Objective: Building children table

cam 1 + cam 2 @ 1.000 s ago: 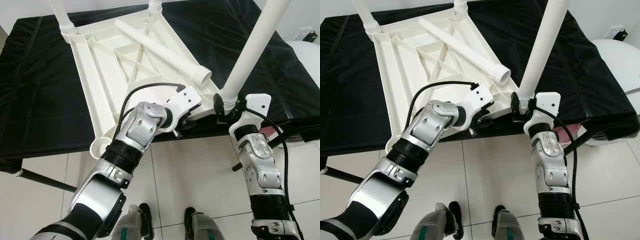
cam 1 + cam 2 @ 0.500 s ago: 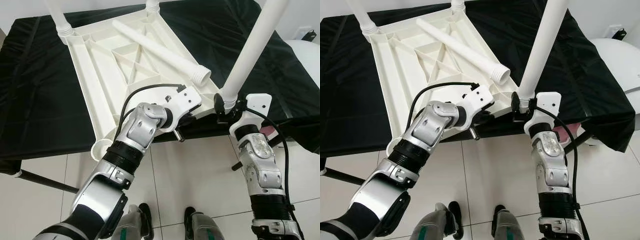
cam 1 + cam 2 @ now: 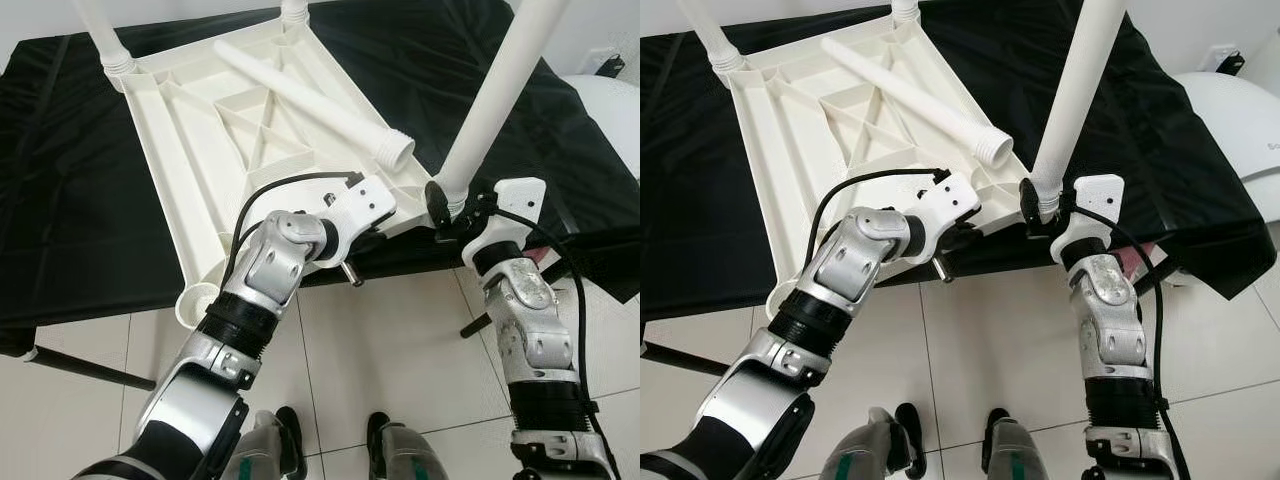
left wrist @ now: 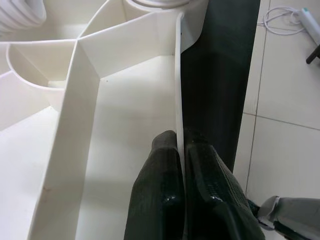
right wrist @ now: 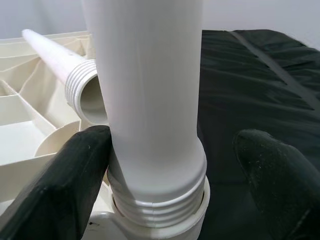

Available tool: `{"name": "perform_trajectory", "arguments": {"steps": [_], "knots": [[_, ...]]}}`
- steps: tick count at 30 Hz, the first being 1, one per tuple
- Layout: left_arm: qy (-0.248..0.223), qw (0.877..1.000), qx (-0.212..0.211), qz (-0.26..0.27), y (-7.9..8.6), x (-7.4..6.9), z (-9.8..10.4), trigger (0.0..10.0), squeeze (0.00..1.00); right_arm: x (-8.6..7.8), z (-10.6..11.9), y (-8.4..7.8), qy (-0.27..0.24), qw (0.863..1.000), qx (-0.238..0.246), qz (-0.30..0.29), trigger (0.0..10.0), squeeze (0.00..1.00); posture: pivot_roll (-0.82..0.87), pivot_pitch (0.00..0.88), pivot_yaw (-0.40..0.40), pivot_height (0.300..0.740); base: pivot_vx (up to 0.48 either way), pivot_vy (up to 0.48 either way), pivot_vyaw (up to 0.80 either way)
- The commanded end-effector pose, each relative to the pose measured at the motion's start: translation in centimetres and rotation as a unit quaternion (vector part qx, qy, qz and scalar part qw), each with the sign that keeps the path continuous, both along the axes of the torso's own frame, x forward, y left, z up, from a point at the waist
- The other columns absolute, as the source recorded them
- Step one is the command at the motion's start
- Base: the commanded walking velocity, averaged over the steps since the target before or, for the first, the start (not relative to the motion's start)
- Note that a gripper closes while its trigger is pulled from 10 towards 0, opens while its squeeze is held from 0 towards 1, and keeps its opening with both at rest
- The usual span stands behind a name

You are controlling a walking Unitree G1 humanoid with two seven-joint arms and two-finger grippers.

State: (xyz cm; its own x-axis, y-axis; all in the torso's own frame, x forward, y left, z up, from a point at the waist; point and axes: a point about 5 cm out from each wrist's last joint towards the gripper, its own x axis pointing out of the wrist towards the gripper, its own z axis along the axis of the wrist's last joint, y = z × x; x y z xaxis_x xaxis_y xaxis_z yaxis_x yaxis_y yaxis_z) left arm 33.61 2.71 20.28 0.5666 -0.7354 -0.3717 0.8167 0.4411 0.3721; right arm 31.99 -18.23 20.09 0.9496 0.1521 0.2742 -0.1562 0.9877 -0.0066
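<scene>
A white plastic tabletop lies upside down on the black-covered table. Two white legs stand in its far corners. A third leg stands tilted in the near right corner socket. A loose threaded leg lies across the ribs. The near left socket is empty. My left gripper is shut on the tabletop's near rim. My right gripper is open around the base of the near right leg, with one finger touching it and the other standing apart.
The black cloth hangs over the table's front edge above a pale tiled floor. A white rounded object sits at the far right. A dark bar slants low on the left. A white cable lies on the floor.
The whole picture has shifted a little as the camera moved. Both grippers keep their places at the tabletop's near edge, and my right forearm leans slightly more.
</scene>
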Motion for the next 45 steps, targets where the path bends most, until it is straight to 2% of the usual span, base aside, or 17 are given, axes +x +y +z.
{"name": "perform_trajectory", "arguments": {"steps": [1,9,12,18,19,33,45], "knots": [[-0.038,0.994,0.009,0.099,2.0,0.8,-0.8,10.0,0.00,0.1,-0.1,-0.4,0.006,1.000,0.001,0.003,10.0,0.00,-0.14,0.211,0.061,0.740,0.000,0.000,0.00],[-0.043,0.993,0.023,0.105,3.4,0.5,-1.1,10.0,0.00,0.1,0.1,-0.4,0.009,0.999,-0.008,0.038,10.0,0.00,-0.14,0.204,0.058,0.740,0.000,0.000,0.00],[-0.042,0.993,0.033,0.108,4.5,0.4,-1.4,10.0,0.00,0.0,0.3,-0.5,0.006,0.998,-0.021,0.064,10.0,0.00,-0.14,0.201,0.054,0.740,0.000,0.000,0.00],[-0.043,0.992,0.039,0.109,4.9,0.3,-1.6,10.0,0.00,-0.1,0.3,-0.5,0.008,0.996,-0.023,0.081,10.0,0.00,-0.14,0.197,0.050,0.740,0.000,0.000,0.00],[-0.045,0.992,0.044,0.110,5.3,0.3,-1.7,10.0,0.00,-0.1,0.1,-0.5,0.018,0.994,-0.029,0.108,10.0,0.00,-0.14,0.199,0.048,0.740,0.000,0.000,0.00],[-0.053,0.994,0.033,0.094,4.6,-0.3,-0.7,10.0,0.00,0.8,-0.8,-1.1,0.043,0.983,-0.048,0.173,10.0,0.00,-0.13,0.207,0.043,0.740,0.000,0.000,0.00],[-0.056,0.995,0.029,0.073,3.7,-0.9,-0.2,10.0,0.00,1.6,-0.7,-0.6,0.046,0.974,-0.055,0.213,10.0,0.00,-0.13,0.217,0.044,0.740,0.000,0.000,0.00]]}}
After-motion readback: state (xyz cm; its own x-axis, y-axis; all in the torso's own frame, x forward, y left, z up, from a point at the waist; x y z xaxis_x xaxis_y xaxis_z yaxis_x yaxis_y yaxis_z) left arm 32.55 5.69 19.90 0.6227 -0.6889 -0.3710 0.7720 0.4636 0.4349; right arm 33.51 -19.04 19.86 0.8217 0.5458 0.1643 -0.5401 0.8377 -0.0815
